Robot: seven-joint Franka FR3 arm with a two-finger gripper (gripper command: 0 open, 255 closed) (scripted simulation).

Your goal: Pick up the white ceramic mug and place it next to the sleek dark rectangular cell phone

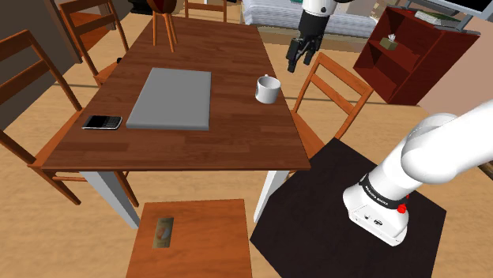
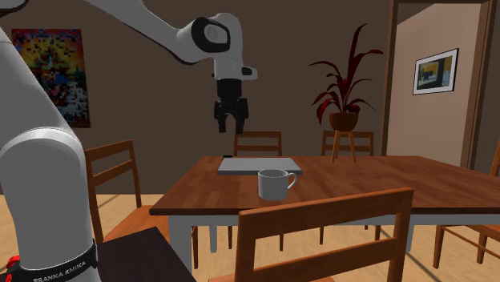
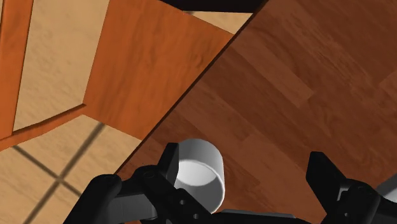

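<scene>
A white mug point(image 1: 268, 88) stands upright near the table's edge on the shoulder view's right; it also appears as the mug point(image 2: 275, 184) and the mug point(image 3: 200, 172). The dark phone point(image 1: 103, 122) lies near the edge of the brown table point(image 1: 229, 146), on the shoulder view's left. My black gripper point(image 1: 300, 57) hangs open in the air, well above the mug and slightly off to its side. In the second exterior view the gripper point(image 2: 227, 124) is high over the table. In the wrist view the gripper point(image 3: 245, 172) has the mug between its two open fingers, nearer the left one.
A flat grey slab point(image 1: 170, 99) lies between mug and phone. Wooden chairs point(image 1: 336, 91) ring the table. A potted plant on a stand point(image 2: 344, 120) is at the far end. A red bookshelf point(image 1: 403, 51) and a low wooden table point(image 1: 193, 237) stand nearby.
</scene>
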